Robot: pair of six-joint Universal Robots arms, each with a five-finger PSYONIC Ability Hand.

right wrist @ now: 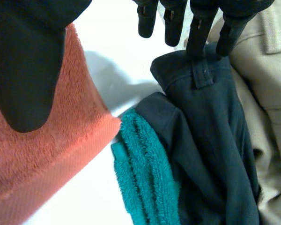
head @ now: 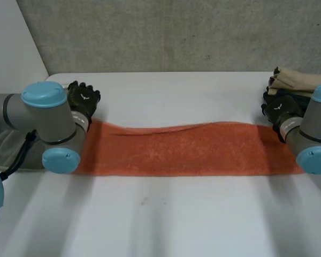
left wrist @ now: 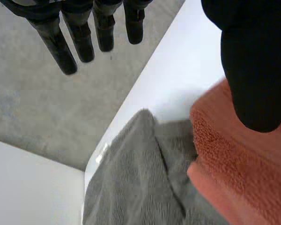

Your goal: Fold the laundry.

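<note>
White surface (head: 176,225) carries an orange terry towel (head: 176,150), stretched as a long band between the arms. It looks soft, limp and light, so it should drape rather than hold shape, and its end corners seem the best hold. A grey towel (left wrist: 136,178) lies at its left end, a navy garment (right wrist: 210,140) and teal towel (right wrist: 145,173) by the right. The left hand (head: 83,101) and right hand (head: 280,110) are both open, fingers straight, thumb over an end.
</note>
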